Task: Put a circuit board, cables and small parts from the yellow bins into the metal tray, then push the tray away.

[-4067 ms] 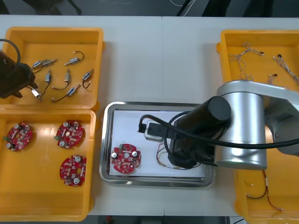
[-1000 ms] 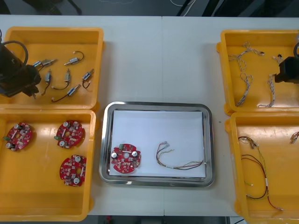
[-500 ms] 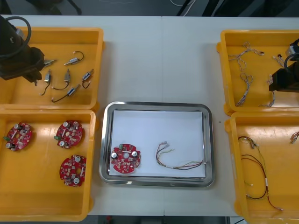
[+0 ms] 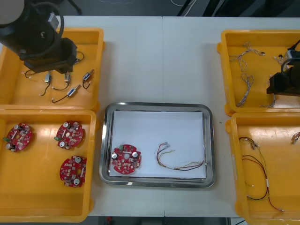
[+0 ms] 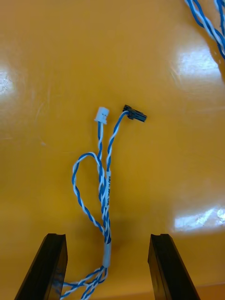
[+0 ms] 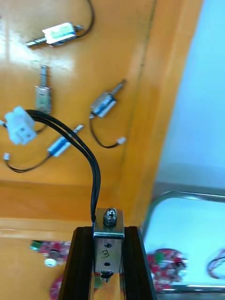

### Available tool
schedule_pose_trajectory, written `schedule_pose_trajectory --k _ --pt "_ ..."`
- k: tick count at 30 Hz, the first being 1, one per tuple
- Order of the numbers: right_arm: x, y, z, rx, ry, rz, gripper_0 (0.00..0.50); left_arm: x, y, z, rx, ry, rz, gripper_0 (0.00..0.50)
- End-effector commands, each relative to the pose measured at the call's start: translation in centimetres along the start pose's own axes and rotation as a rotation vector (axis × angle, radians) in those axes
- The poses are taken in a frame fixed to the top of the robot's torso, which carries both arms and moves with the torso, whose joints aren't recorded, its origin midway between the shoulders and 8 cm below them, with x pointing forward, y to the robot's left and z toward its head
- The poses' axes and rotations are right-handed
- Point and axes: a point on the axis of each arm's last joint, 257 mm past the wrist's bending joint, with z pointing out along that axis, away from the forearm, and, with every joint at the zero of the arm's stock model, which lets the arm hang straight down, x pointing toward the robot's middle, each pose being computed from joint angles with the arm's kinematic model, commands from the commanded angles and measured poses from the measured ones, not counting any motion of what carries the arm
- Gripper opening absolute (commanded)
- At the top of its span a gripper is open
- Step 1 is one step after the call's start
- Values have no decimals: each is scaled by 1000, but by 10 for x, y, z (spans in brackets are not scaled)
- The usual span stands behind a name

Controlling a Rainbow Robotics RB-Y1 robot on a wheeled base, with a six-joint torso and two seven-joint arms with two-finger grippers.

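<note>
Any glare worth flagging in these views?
Right wrist view: bright glare patches on the right bin floor beyond the open right pincer. Left wrist view: glare on the left bin floor past the small metal part the left pincer grips. Front view: sheen on the tray rim.

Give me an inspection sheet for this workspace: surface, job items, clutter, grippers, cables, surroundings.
Surface: light table, yellow bins at both sides.
Job's things: metal tray holds one circuit board; three boards in the left near bin; small metal parts in the left far bin.
Clutter: nothing seen.
Grippers: left gripper shut on a small metal part over the left far bin; right gripper open, astride a blue and white cable.
Cables: thin cable in the tray; red and black cables in the right near bin.
Surroundings: dark floor beyond the table.
</note>
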Motion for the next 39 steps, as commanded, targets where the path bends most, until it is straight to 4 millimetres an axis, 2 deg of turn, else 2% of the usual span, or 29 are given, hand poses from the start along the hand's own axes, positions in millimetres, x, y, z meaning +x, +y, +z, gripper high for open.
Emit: schedule_pose_trajectory --k 1,5,13,18,24,27,33,39 --pt "-11 14 2 2 -28 -54 500 23 -35 6 22 -13 -23 0" --pt "-8 16 7 -9 -23 -51 500 42 -64 16 35 -12 8 0" --pt "0 13 17 -12 -32 -49 500 83 -104 51 25 17 104 0" --pt "11 11 23 -17 -14 -28 500 107 -123 70 40 51 140 0" --pt "19 8 26 -23 1 -8 500 129 -135 86 47 74 171 0" --pt "23 7 27 -29 6 6 500 141 -139 100 52 96 175 0" --pt "32 3 30 -43 18 36 500 151 -137 124 27 94 190 0" --pt "35 2 31 -44 24 37 500 161 -133 138 5 101 197 0"
